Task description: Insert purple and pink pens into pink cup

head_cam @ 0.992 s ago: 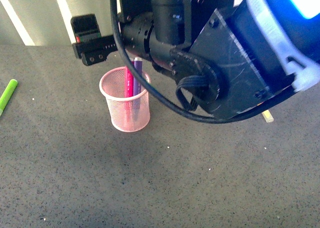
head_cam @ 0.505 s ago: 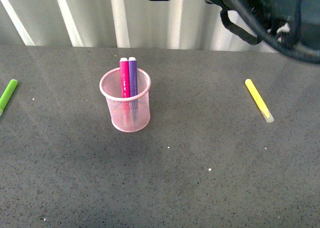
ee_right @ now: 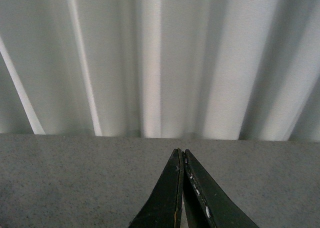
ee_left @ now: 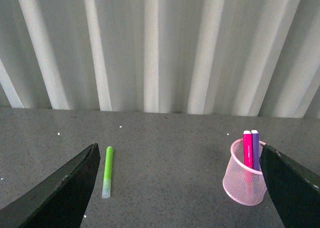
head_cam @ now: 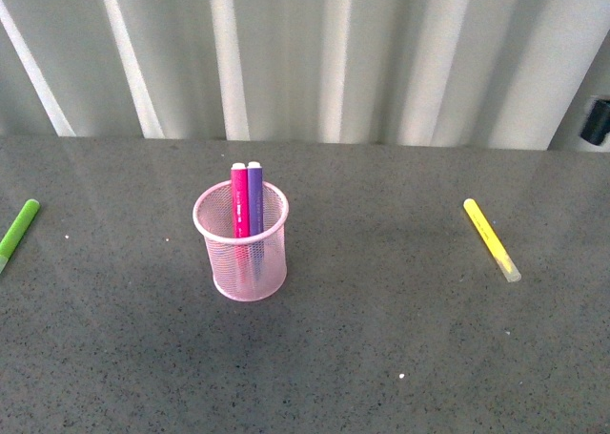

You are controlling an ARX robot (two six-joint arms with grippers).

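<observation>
Once my right arm had swung up and out of the front view, where it had blocked most of the scene a second before, nothing of me stood over the pink cup [head_cam: 240, 246] any longer. Both task pens stood inside it, side by side and close to upright, leaning on the far rim: the pink pen [head_cam: 238, 200] toward my left and the purple pen [head_cam: 254, 199] touching it on the other side, their tips showing above the rim. They sat the same way half a second earlier, so my leaving had not disturbed them.

My right gripper [ee_right: 182, 188] was pressed closed with nothing between its fingers, pointed at the bare grey table [head_cam: 400, 339] and the ribbed wall. My left gripper [ee_left: 177, 188] was spread wide and empty, the cup and pens showing beside one finger and the green marker [ee_left: 107, 171] beside the other.

The yellow marker [head_cam: 491, 239] lay flat, well apart from the cup, and the green one lay near the opposite edge. I judged the task finished, with only the retreat left.
</observation>
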